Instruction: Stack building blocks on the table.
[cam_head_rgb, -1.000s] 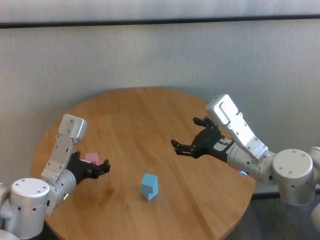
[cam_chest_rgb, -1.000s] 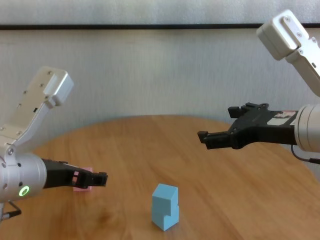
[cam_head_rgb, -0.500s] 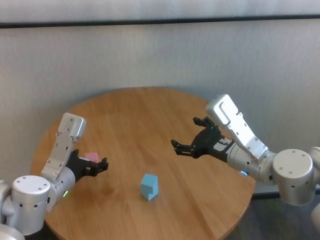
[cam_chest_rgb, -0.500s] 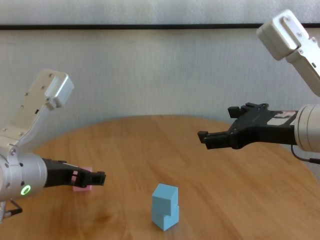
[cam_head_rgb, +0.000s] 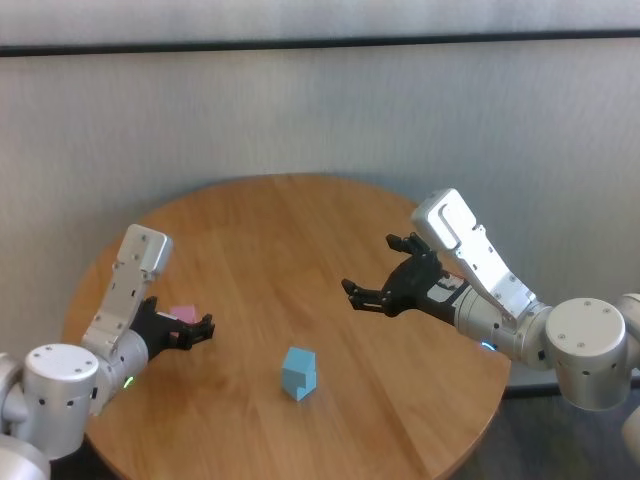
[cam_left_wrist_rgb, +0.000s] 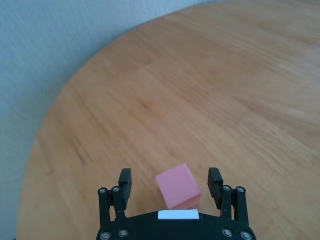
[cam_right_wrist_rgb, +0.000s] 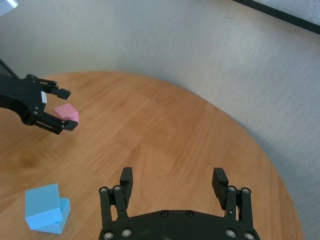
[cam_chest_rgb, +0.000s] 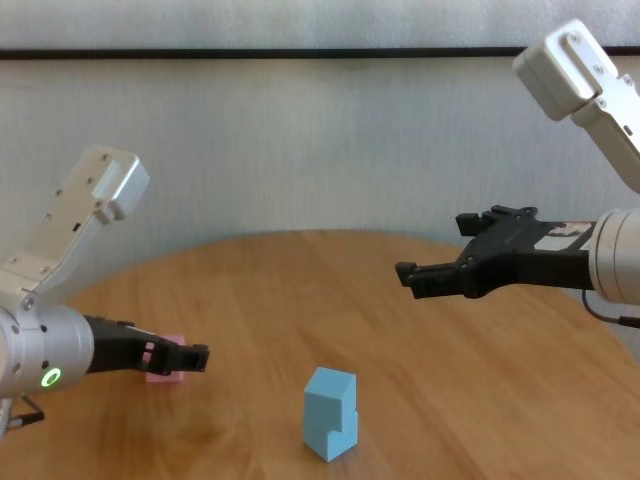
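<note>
The pink cube (cam_head_rgb: 183, 314) rests on the round wooden table (cam_head_rgb: 300, 230) at its left side. My left gripper (cam_head_rgb: 195, 331) is open and low over the table. In the left wrist view (cam_left_wrist_rgb: 170, 176) the pink cube (cam_left_wrist_rgb: 178, 185) sits between its spread fingers, apart from both. The two light blue cubes (cam_head_rgb: 299, 373) stand stacked, the top one offset, near the table's front middle; they also show in the chest view (cam_chest_rgb: 330, 410). My right gripper (cam_head_rgb: 372, 268) is open and empty, held above the table's right half.
A pale wall runs closely behind the table. The table's round edge (cam_left_wrist_rgb: 55, 107) lies just left of the pink cube. Bare wood (cam_chest_rgb: 300, 290) stretches between the two grippers and behind the blue stack.
My left gripper has shifted slightly to the left near the pink cube. The right arm and all the cubes have stayed still.
</note>
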